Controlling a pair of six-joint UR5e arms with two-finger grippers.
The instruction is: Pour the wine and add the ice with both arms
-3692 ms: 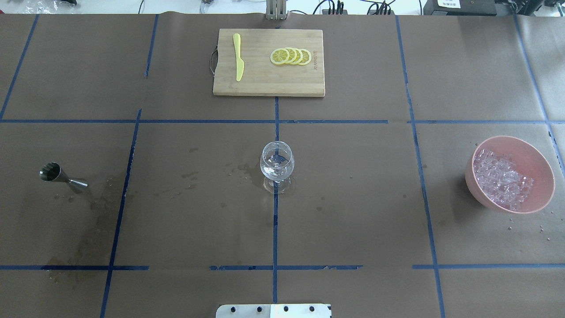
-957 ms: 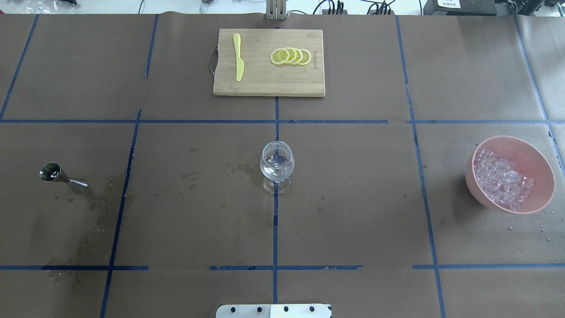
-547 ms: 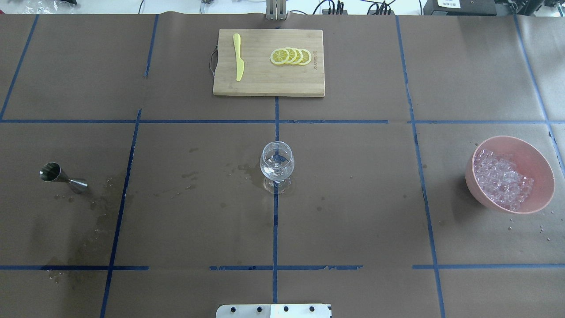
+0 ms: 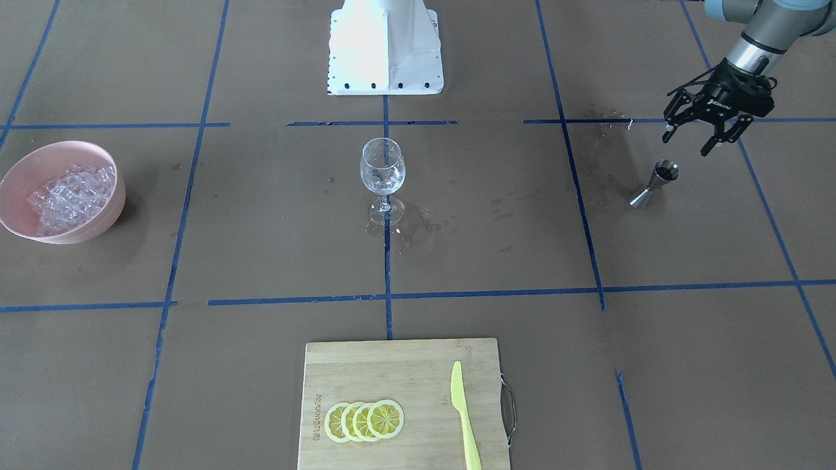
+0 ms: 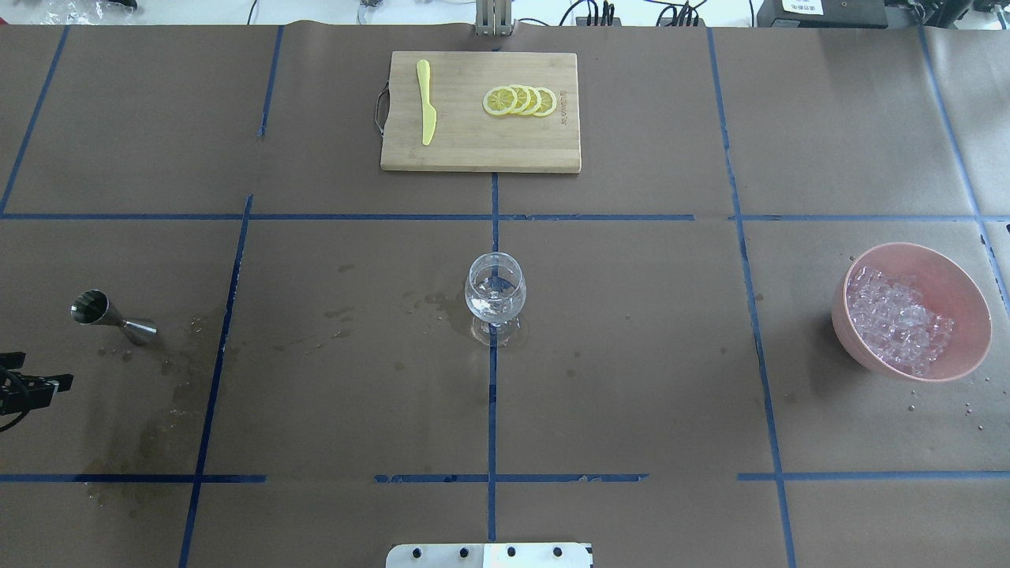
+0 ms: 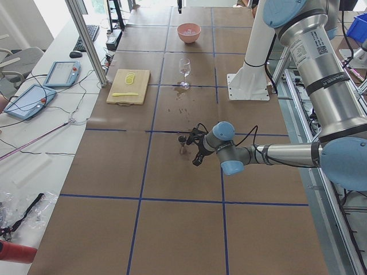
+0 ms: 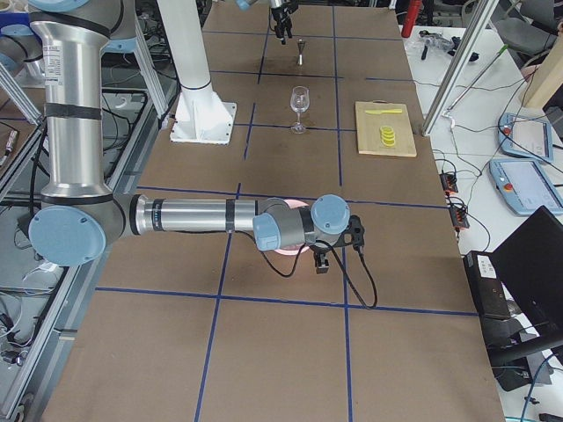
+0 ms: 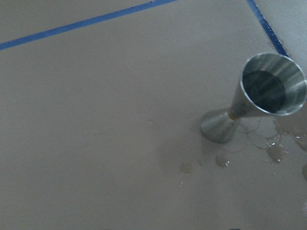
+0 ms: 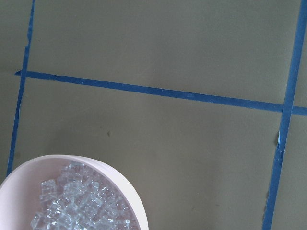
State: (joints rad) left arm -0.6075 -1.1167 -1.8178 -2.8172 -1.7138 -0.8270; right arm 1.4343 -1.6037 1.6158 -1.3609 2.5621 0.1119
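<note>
Your left gripper (image 4: 686, 145): fingers spread wide, empty, near jigger (image 4: 656, 185) (upright). Right gripper (image 7: 321, 262): wide open, empty.

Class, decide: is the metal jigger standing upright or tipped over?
Upright: the jigger stands on its smaller cone, with the wide mouth facing up.

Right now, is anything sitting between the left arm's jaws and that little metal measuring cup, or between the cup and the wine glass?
Nothing visible. The left arm hangs its open jaws near the measuring cup, not touching it. Between cup and wine glass lies only bare, stained table.
</note>
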